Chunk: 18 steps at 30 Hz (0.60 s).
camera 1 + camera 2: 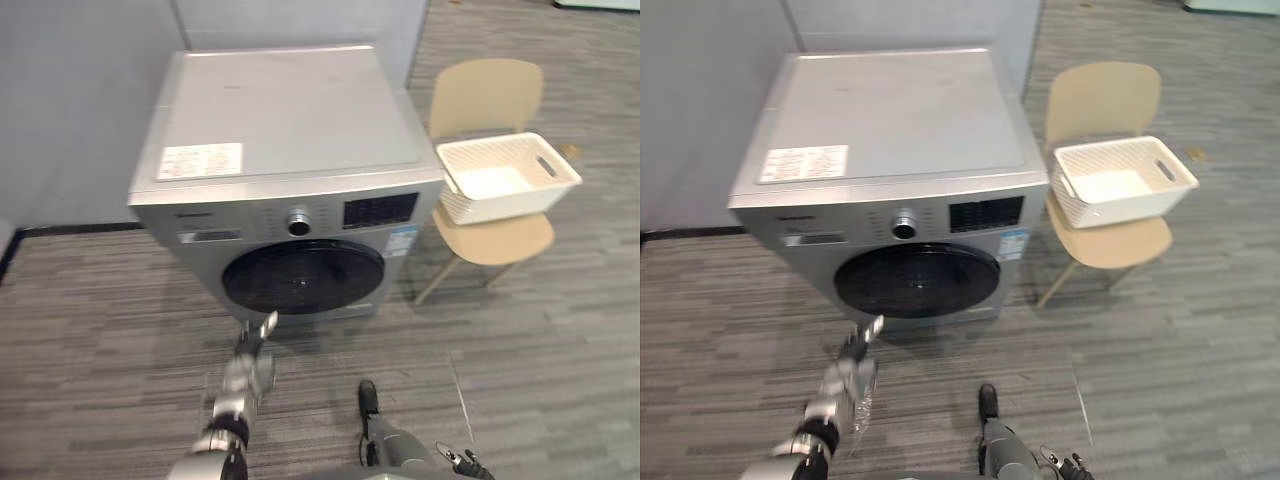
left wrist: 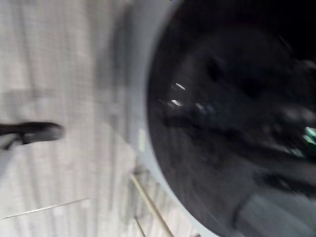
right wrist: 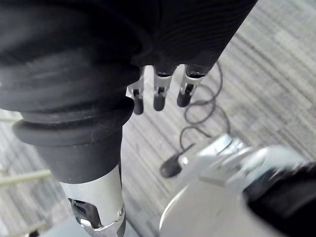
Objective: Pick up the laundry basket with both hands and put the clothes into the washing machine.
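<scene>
Washing machine (image 1: 285, 150) mid-frame: silver-grey box, flat top, round dark glass door (image 1: 303, 277) closed. Beige moulded chair (image 1: 487, 95) upper right, with the white lattice-walled laundry basket (image 1: 508, 178) on its seat. Left robot hand (image 1: 250, 362) lower centre, fingers straight, pointing doorward. Right robot hand (image 3: 159, 94): fingers relaxed, side by side, holding nothing.

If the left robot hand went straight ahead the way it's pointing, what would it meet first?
Probably the closed dark door of the washing machine: the left robot hand points at its lower edge, though depth is unclear.
</scene>
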{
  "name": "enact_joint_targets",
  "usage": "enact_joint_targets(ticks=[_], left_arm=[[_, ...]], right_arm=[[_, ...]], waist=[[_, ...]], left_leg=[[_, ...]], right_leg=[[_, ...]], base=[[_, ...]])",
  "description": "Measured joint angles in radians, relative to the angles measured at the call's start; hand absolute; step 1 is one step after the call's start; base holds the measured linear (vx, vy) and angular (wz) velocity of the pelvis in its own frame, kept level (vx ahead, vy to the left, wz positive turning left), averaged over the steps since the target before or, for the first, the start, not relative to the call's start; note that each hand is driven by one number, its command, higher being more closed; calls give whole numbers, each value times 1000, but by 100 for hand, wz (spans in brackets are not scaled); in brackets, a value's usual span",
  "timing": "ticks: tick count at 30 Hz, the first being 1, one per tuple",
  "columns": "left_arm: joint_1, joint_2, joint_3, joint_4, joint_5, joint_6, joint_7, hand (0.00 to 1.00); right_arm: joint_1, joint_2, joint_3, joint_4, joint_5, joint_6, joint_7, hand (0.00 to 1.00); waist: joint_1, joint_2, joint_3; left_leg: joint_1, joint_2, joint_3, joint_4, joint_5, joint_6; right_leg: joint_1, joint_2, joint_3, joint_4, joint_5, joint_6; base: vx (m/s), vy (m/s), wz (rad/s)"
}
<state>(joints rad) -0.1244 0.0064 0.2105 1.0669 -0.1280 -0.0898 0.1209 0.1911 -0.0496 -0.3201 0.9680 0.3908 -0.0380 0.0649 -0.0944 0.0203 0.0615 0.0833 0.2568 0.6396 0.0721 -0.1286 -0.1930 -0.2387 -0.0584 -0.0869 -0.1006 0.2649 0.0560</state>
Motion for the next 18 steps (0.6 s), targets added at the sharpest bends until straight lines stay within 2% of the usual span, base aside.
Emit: enact_joint_targets(ticks=[2,3,5,9,15,18], left_arm=[[134,4,32,64,48,15,-31,0],[158,6,48,70,51,18,-36,0],[191,26,80,73,62,17,-50,0],[258,27,150,91,59,17,-56,0],[260,32,142,104,62,24,-60,0],[245,52,46,100,62,26,-64,0]], right_arm=[[-39,-4,1,31,2,-5,0,0],[-46,-5,3,35,4,-6,0,0],[-59,-4,9,52,6,-14,0,0],[-76,-15,26,118,13,-22,0,0],[-86,-38,47,173,1,-19,0,0],[-98,-45,48,199,-17,-10,-1,0]], waist=[[33,4,-7],[35,6,-8],[62,7,-13],[83,16,-38],[81,13,-40],[80,15,-39]], left_leg=[[-2,-19,-51,-5,0,1],[-5,-21,-68,-5,1,2],[-3,-36,-119,-15,2,6],[21,-59,-178,-21,-2,22],[41,-74,-200,-23,-7,31],[60,-78,-203,-26,-7,32]], right_leg=[[28,-26,-38,-4,-12,16],[38,-32,-52,-4,-13,17],[67,-50,-90,-4,-19,25],[118,-77,-130,-5,-29,37],[147,-93,-149,-4,-31,39],[162,-94,-152,-5,-31,39]], base=[[-10,94,66],[0,82,69],[6,74,67],[39,55,34],[20,23,10],[-6,-4,1]])
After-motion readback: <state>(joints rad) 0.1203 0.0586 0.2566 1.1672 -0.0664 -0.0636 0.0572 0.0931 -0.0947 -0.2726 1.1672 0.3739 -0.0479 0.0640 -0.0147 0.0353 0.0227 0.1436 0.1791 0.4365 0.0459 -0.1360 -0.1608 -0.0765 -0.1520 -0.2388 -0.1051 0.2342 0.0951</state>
